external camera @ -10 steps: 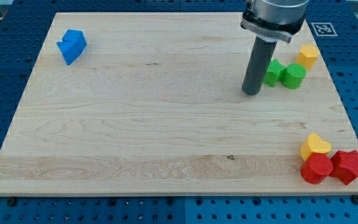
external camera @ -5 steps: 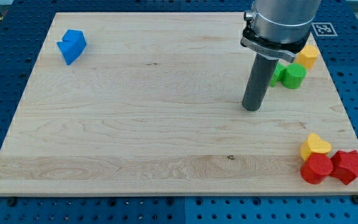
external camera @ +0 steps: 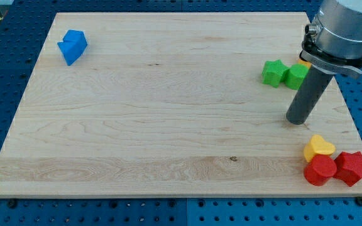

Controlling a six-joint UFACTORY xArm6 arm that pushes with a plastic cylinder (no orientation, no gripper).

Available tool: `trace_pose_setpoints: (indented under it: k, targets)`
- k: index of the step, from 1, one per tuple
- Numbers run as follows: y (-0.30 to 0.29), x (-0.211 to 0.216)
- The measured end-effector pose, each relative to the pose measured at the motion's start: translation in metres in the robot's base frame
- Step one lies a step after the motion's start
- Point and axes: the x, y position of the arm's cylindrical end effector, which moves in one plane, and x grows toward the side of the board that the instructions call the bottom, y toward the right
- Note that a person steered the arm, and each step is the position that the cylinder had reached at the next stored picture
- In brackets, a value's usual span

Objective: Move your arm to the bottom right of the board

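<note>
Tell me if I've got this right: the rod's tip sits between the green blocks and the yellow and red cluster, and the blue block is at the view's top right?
Not quite. The camera view shows the blue block at the view's top left, not top right. The rest holds: my tip sits between the green blocks and the cluster of yellow block and red blocks.

No readable text anywhere.
</note>
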Motion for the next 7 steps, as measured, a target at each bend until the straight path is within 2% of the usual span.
trace_pose_setpoints:
  k: [1, 2, 4, 7]
  targets:
    - [0.002, 0.001]
    - [0.032, 0.019]
    - [0.036, 0.021]
    - [0.063, 0.053]
